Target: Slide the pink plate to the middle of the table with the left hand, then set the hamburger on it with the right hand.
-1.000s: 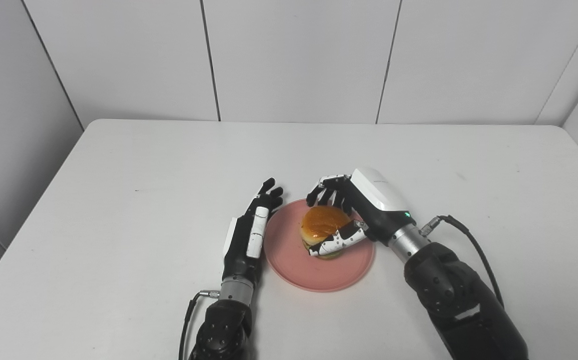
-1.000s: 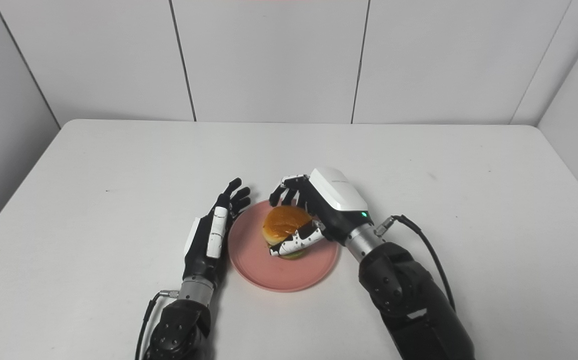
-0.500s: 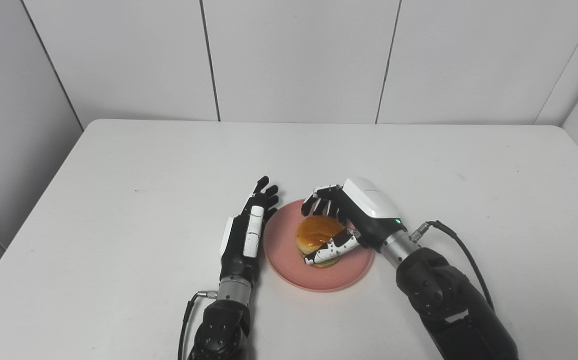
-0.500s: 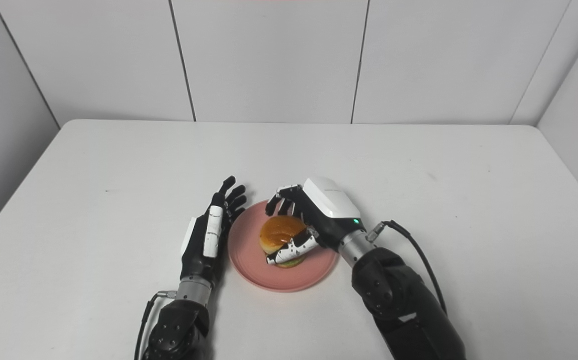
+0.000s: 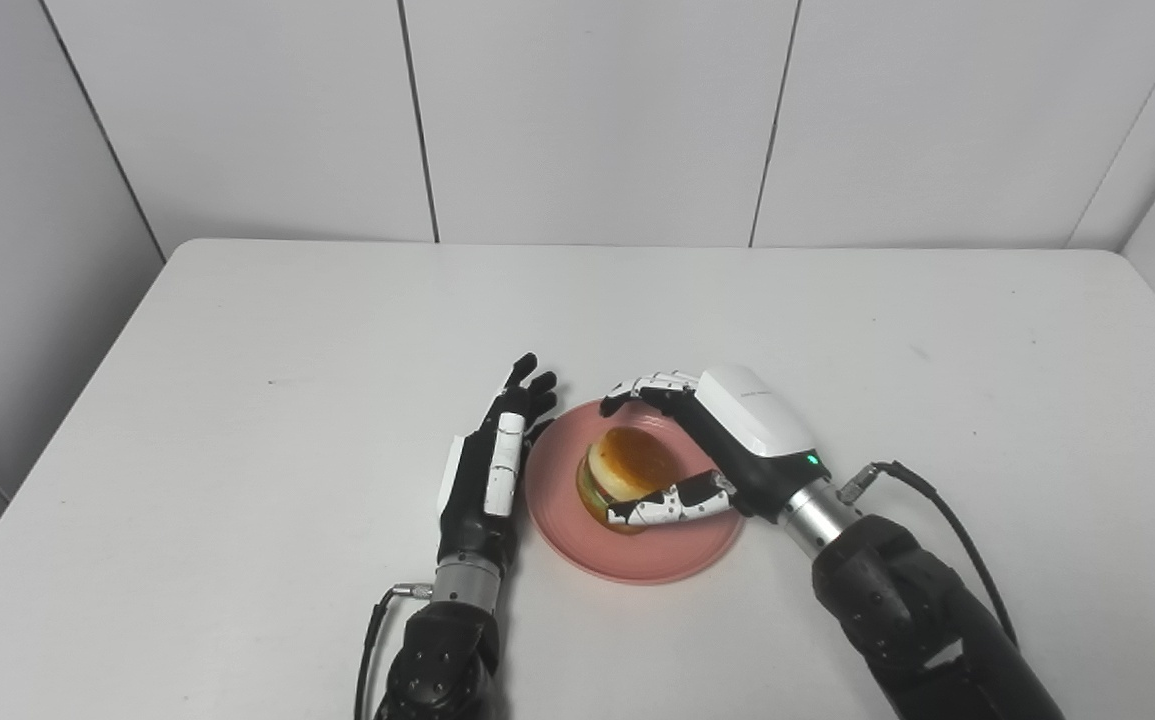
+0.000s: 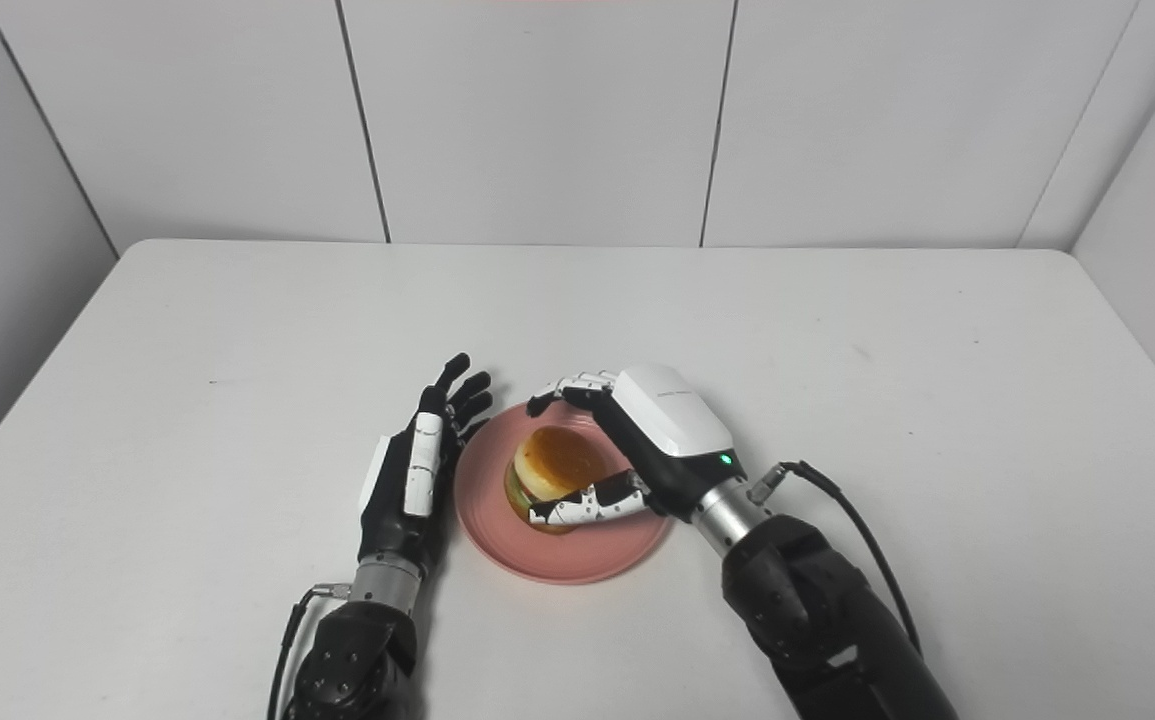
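Burger set on plate, right hand not off it yet.
Left hand [image 5: 485,478] flat, fingers released, holding nothing, just beside the left rim of the one pink plate [image 5: 677,550] mid-worktop [image 5: 237,450]. One hamburger [image 5: 625,475] sits on the plate; right hand [image 5: 727,445] cupped round it, thumb along the near side, fingers over the far side, loosely grasping. Burger likely light, soft, squashy: hold by bun sides, gently.

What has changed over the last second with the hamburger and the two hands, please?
The right hand lowered the hamburger onto the pink plate and its fingers have spread apart, the thumb still lying across the bun's front. The left hand stayed open beside the plate's left rim; the plate barely shifted.
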